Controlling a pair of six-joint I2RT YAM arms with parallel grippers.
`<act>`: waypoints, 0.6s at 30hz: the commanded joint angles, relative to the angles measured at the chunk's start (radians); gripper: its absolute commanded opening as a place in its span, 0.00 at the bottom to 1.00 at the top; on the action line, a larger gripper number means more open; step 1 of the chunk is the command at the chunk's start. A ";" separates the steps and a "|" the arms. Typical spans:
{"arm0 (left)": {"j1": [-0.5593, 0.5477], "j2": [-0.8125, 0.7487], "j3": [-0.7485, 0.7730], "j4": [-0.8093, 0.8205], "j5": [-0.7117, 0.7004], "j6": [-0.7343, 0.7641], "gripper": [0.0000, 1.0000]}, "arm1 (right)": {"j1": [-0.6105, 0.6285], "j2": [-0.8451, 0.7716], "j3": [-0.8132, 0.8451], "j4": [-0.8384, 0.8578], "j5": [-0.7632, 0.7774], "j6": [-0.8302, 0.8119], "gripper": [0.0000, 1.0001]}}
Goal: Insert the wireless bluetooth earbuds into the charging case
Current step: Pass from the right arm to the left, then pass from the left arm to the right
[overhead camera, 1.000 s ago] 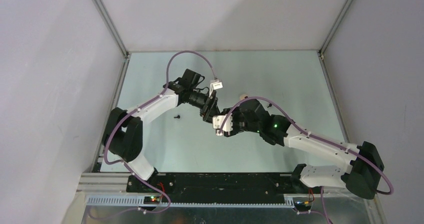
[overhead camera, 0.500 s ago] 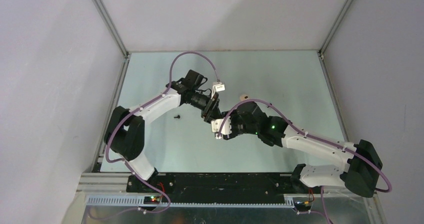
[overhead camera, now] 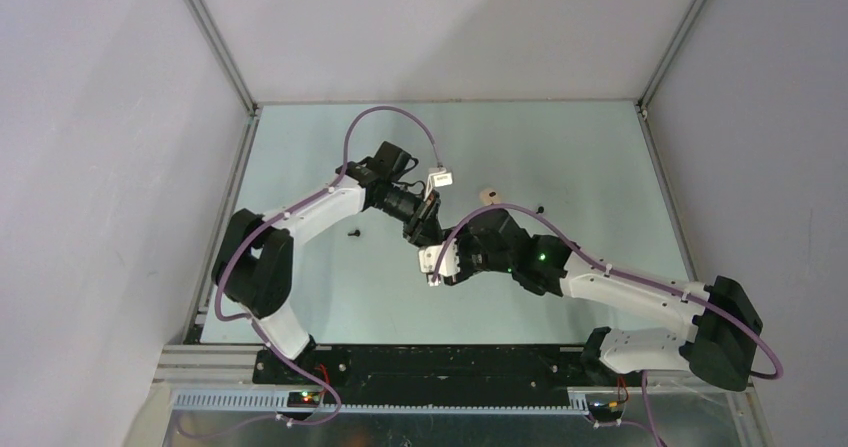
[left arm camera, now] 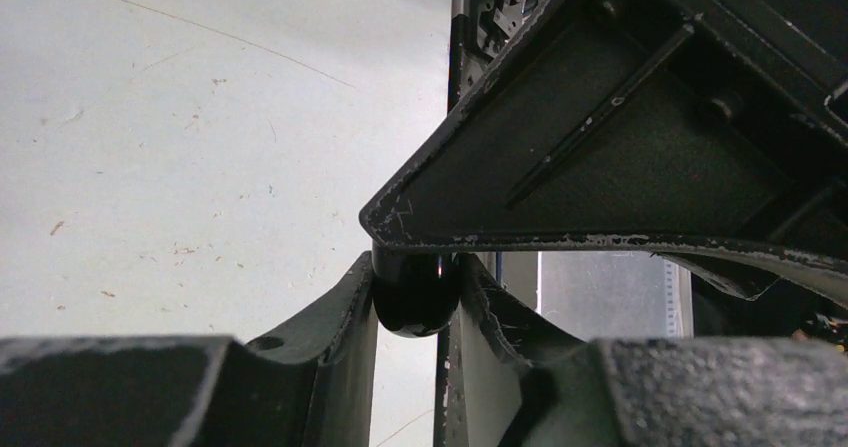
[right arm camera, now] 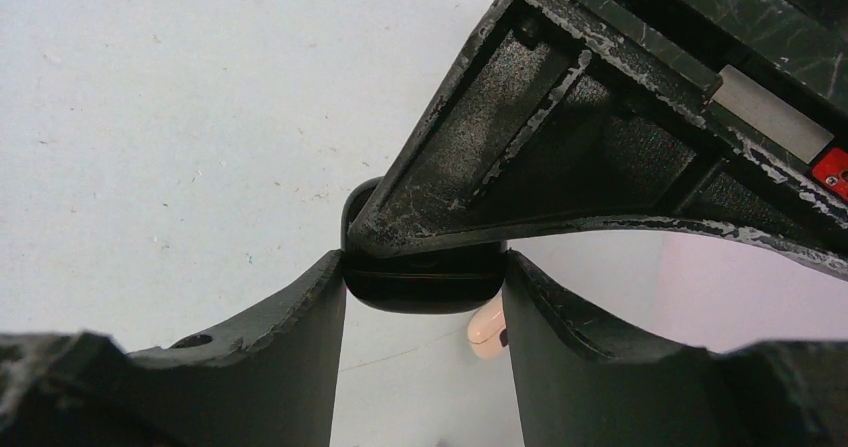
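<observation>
The black charging case (right arm camera: 425, 279) is off the table, with my right gripper (right arm camera: 423, 267) shut across its wide side. My left gripper (left arm camera: 415, 267) is shut on a narrow rounded black part (left arm camera: 415, 302) of the same case from the opposite side. In the top view the left gripper (overhead camera: 424, 232) and right gripper (overhead camera: 433, 265) meet tip to tip at mid-table and hide the case. One tiny black earbud (overhead camera: 353, 234) lies on the table left of them. Another small black piece (overhead camera: 540, 208), likely an earbud, lies to the right.
A small white case (overhead camera: 488, 195) rests on the table just behind the right arm, and shows pale beneath the held case (right arm camera: 487, 329) in the right wrist view. Grey walls enclose the table (overhead camera: 600, 147) on three sides.
My left gripper has closed from open onto the black case. Both grippers have drifted slightly toward the near side together.
</observation>
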 commanded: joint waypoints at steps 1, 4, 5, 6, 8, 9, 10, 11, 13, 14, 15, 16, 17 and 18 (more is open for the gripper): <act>-0.014 -0.003 0.043 -0.004 0.037 0.046 0.20 | 0.005 0.001 0.001 0.042 0.011 0.001 0.39; -0.014 -0.005 0.046 -0.012 0.041 0.054 0.13 | 0.005 -0.003 0.001 0.049 0.017 0.008 0.58; -0.014 -0.006 0.047 -0.014 0.044 0.057 0.12 | 0.004 -0.004 0.001 0.052 0.019 0.010 0.64; -0.015 -0.008 0.049 -0.017 0.045 0.059 0.11 | 0.003 -0.008 0.001 0.058 0.019 0.019 0.80; -0.015 -0.012 0.053 -0.027 0.048 0.067 0.11 | -0.005 -0.017 0.002 0.071 0.013 0.043 0.96; -0.015 -0.014 0.054 -0.028 0.048 0.070 0.11 | -0.014 -0.022 0.004 0.073 -0.002 0.054 0.98; -0.014 -0.023 0.054 -0.030 0.047 0.071 0.12 | -0.021 -0.032 0.017 0.065 -0.012 0.080 0.99; -0.014 -0.027 0.054 -0.031 0.045 0.074 0.12 | -0.040 -0.041 0.028 0.045 -0.047 0.099 0.99; -0.013 -0.044 0.054 -0.031 0.040 0.079 0.12 | -0.079 -0.056 0.067 0.007 -0.117 0.184 1.00; -0.013 -0.058 0.054 -0.032 0.038 0.080 0.12 | -0.093 -0.061 0.096 -0.008 -0.147 0.207 0.99; -0.013 -0.065 0.054 -0.028 0.030 0.082 0.12 | -0.124 -0.075 0.110 -0.037 -0.212 0.253 1.00; -0.013 -0.082 0.051 -0.025 0.026 0.082 0.12 | -0.143 -0.082 0.138 -0.050 -0.250 0.279 1.00; -0.013 -0.091 0.049 -0.013 0.014 0.077 0.12 | -0.178 -0.095 0.151 -0.070 -0.329 0.332 0.99; -0.014 -0.110 0.042 -0.003 -0.004 0.071 0.12 | -0.218 -0.100 0.173 -0.075 -0.367 0.360 0.99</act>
